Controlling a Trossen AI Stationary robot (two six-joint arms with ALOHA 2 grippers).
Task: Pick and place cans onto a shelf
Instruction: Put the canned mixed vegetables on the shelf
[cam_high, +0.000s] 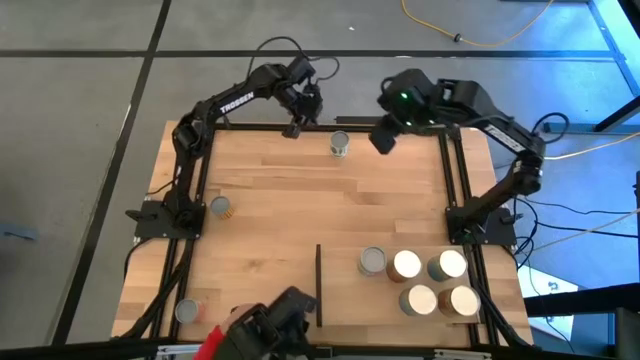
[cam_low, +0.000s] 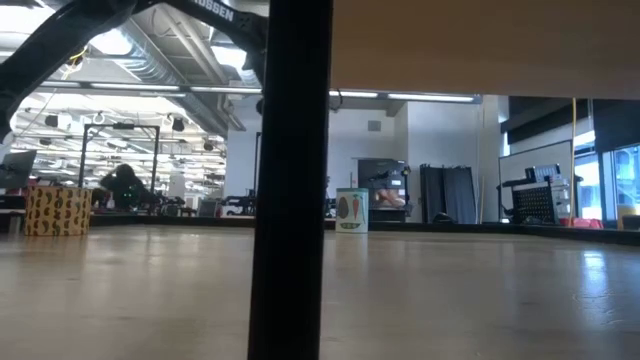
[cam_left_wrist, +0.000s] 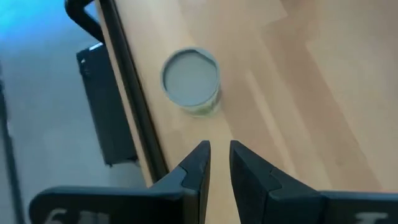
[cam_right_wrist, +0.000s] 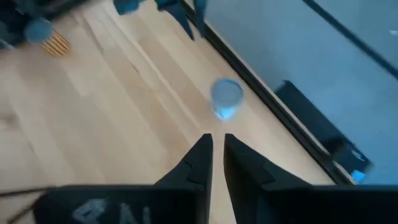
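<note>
A lone can (cam_high: 340, 146) is flanked by both claws, left claw (cam_high: 294, 130) and right claw (cam_high: 381, 140), each narrowed, empty. A black post (cam_low: 291, 180) is seen only in the low view.

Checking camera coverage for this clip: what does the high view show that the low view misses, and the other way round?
Only the high view shows the five cans grouped on the shelf, two stray cans at the table's left side, and both grippers, left gripper and right gripper, above the far edge. Only the low view shows the room behind and a dark post. Both show the lone green-labelled can.
</note>
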